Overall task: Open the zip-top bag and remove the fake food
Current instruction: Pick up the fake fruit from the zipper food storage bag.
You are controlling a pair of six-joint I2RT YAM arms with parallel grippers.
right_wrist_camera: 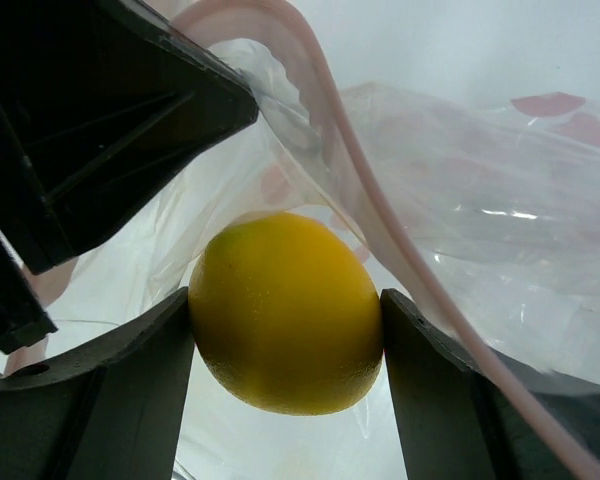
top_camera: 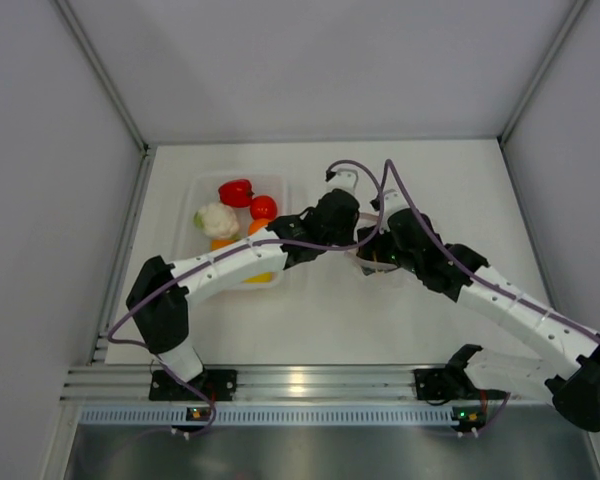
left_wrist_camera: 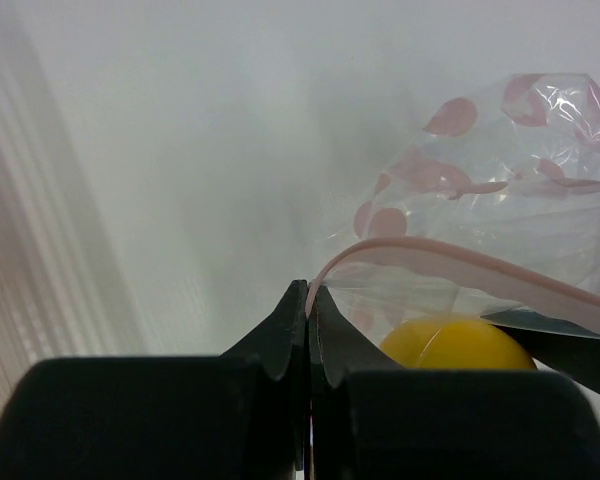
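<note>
**Lemon gripped at the mouth of the bag**

The zip-top bag (left_wrist_camera: 510, 190) lies open at mid-table, just right of the tray. Its pink zip strip (left_wrist_camera: 460, 262) arches upward, and a yellow lemon (right_wrist_camera: 285, 310) sits right in the mouth. The right gripper (right_wrist_camera: 285, 345) is in there with it, jaws spread wide and pressed against both flanks of the fruit, so it has the lemon. The left gripper (left_wrist_camera: 308, 292) is pinched together on one end of the strip, holding the mouth up. Off to the left, the tray (top_camera: 202, 188) holds a cauliflower (top_camera: 217, 220), a red pepper (top_camera: 236, 192) and a tomato (top_camera: 263, 207).

Now the danger. That lemon is round and glossy, and a sharp pull could squirt it from between the fingers (right_wrist_camera: 130, 390) and back into the bag. Film also crowds close around the fruit, and it cannot be told whether any is trapped under a finger. If some is, the bag would likely drag along and yank the strip out of the left gripper's thin pinch.
</note>
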